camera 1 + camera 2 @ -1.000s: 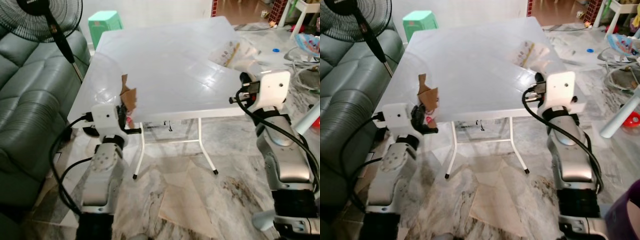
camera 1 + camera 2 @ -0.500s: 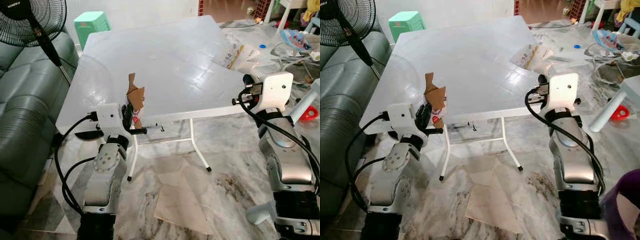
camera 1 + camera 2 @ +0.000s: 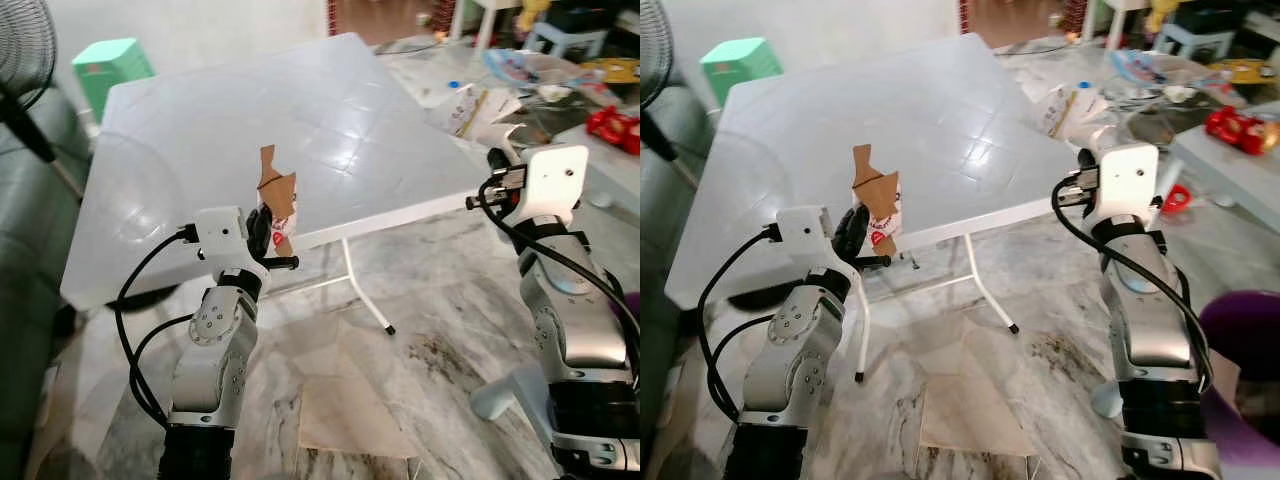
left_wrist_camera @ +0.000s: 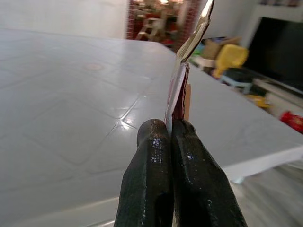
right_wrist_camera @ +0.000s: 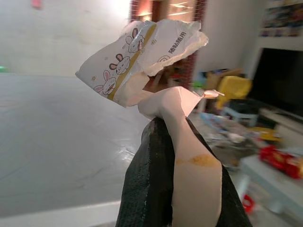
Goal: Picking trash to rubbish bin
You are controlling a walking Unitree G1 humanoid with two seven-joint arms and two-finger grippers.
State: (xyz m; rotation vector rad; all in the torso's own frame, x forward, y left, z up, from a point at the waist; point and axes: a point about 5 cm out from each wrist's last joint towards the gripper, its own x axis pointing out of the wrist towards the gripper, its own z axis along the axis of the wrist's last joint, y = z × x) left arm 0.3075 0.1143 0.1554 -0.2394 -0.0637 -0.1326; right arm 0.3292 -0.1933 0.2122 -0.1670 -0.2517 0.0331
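Observation:
My left gripper (image 3: 262, 226) is shut on a torn brown piece of card (image 3: 276, 190) with a red and white bit below it, held upright at the near edge of the white table (image 3: 200, 110). In the left wrist view the card (image 4: 182, 80) stands edge-on between the closed fingers (image 4: 151, 156). My right gripper (image 3: 498, 165) is shut on a crumpled white paper wrapper (image 3: 470, 103) printed with cartoon rabbits, off the table's right corner. The wrapper (image 5: 142, 52) rises from the fingers (image 5: 151, 189) in the right wrist view. A purple bin (image 3: 1250, 350) sits at the lower right.
A green sofa (image 3: 20, 250) and a black fan (image 3: 22, 60) stand on the left, a green stool (image 3: 108, 65) behind the table. Clutter (image 3: 560, 70) covers the floor and a low white table with red items (image 3: 1235, 125) at the right. A beige tile (image 3: 345, 400) lies on the marble floor.
The camera has turned right: the sofa and fan slid left and the purple bin came further into view. Both grippers still hold their trash in the same pose.

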